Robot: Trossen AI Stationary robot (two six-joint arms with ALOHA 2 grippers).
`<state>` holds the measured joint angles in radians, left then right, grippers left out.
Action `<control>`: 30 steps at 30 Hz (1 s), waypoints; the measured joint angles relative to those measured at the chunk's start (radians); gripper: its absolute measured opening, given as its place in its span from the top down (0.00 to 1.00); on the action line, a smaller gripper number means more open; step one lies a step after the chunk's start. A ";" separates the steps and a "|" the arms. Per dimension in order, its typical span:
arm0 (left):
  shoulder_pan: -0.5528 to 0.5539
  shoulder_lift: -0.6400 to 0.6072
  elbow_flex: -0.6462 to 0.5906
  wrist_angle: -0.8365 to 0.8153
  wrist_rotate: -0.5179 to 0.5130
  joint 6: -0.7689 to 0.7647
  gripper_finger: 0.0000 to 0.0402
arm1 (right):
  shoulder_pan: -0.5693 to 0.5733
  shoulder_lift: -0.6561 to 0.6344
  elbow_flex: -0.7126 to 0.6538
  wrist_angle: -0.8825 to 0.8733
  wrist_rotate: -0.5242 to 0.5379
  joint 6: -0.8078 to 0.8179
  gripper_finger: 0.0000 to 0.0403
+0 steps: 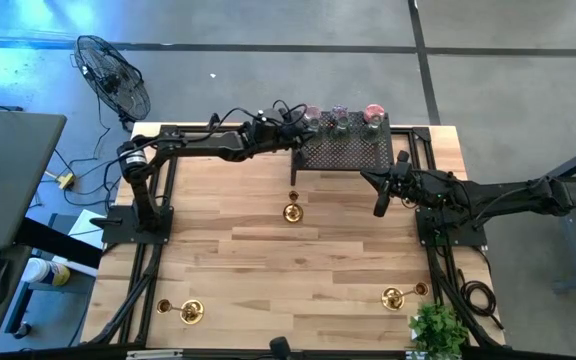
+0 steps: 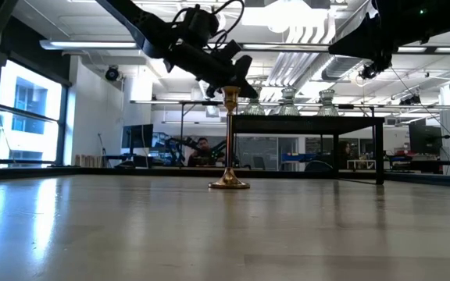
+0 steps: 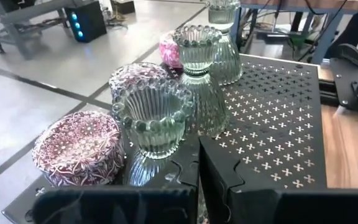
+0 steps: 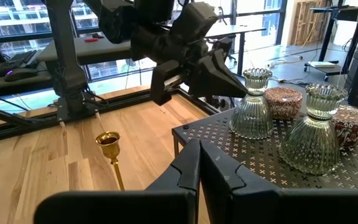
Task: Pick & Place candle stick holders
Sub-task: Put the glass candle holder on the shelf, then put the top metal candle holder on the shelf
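Note:
Several glass candle stick holders stand on their bases on the black perforated rack (image 1: 343,150) at the table's far side: pale-green ribbed ones (image 3: 153,118) (image 3: 199,68) and squat pink and purple cups (image 3: 79,149) (image 3: 169,50). My left gripper (image 3: 197,163) is shut, level over the rack's left end, its tips right beside the nearest pale-green holder (image 4: 252,112). A brass holder (image 1: 292,211) stands upright at mid-table, and others (image 1: 190,311) (image 1: 393,297) are near the front edge. My right gripper (image 1: 380,203) hangs shut above the table, by the rack's near right corner. My left gripper comes level from the table's left, and its shut fingertips (image 4: 241,87) stand against the side of the nearest pale-green holder's cup (image 4: 255,87). I cannot tell whether they touch it. The holder stands upright on the rack.
A small green plant (image 1: 438,330) sits at the front right corner. The rack's legs (image 2: 379,152) stand on the far part of the table. Bare wooden boards (image 1: 298,270) lie between the mid-table brass holder and the front edge.

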<state>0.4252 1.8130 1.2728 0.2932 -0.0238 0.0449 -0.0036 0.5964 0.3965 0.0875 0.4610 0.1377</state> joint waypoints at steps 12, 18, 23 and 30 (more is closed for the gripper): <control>-0.016 0.010 0.000 0.060 0.028 -0.034 1.00 | 0.000 0.000 0.000 0.000 0.000 -0.003 1.00; -0.012 0.018 0.001 0.083 -0.040 -0.074 1.00 | 0.000 0.000 0.000 0.000 0.000 -0.001 1.00; -0.013 0.019 0.000 0.090 -0.058 -0.076 1.00 | 0.000 0.000 0.000 0.000 0.000 -0.001 1.00; -0.013 0.019 0.000 0.070 -0.025 -0.076 1.00 | 0.000 0.000 0.000 0.000 -0.002 -0.001 1.00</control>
<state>0.4118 1.8320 1.2732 0.3628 -0.0491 -0.0314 -0.0040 0.5964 0.3965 0.0877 0.4593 0.1368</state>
